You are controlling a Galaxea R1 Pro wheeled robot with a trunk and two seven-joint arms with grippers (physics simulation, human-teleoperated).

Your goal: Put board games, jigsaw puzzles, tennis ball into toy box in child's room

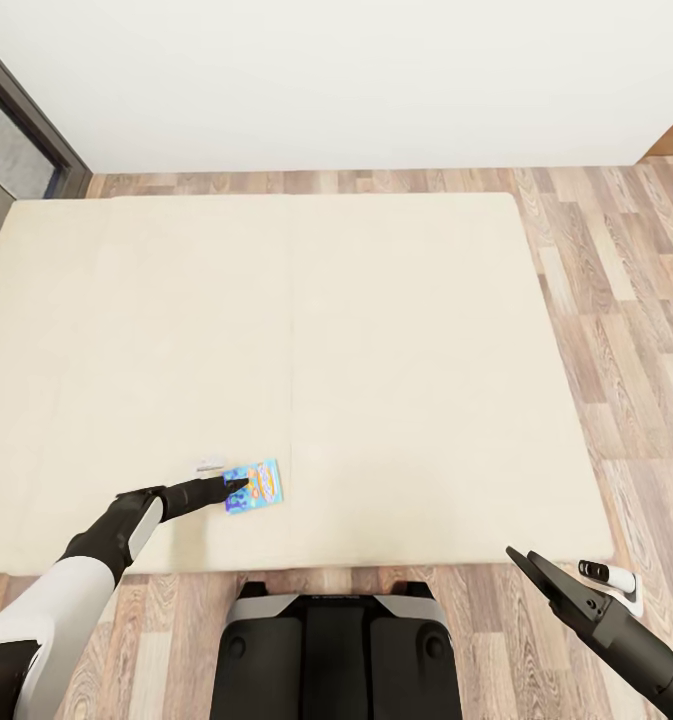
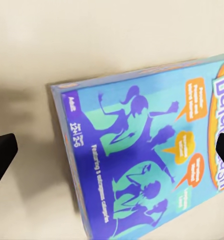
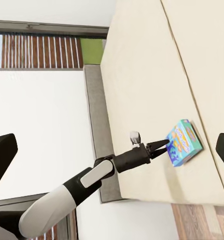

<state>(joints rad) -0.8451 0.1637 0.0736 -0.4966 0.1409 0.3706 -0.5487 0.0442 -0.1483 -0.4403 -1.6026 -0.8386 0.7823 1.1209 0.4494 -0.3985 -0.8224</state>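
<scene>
The robot stands at the foot of the low, wide bed with the plain beige mattress (image 1: pixel 376 340), its dark base just shy of the mattress edge. Its left arm reaches forward and down over the near part of the mattress, white forearm and black wrist stretched almost straight, and the left gripper (image 1: pixel 238 490) sits right at the near end of the small flat blue board game box (image 1: pixel 255 486), which lies flat on the mattress near the front edge. From the left wrist camera the box (image 2: pixel 141 150) lies between the two dark fingertips (image 2: pixel 2 155), jaws spread wide and holding nothing. The right arm hangs low beside the bed's corner above the wood-plank floor (image 1: pixel 636 300), the right gripper (image 1: pixel 536 568) with jaws parted and empty.
</scene>
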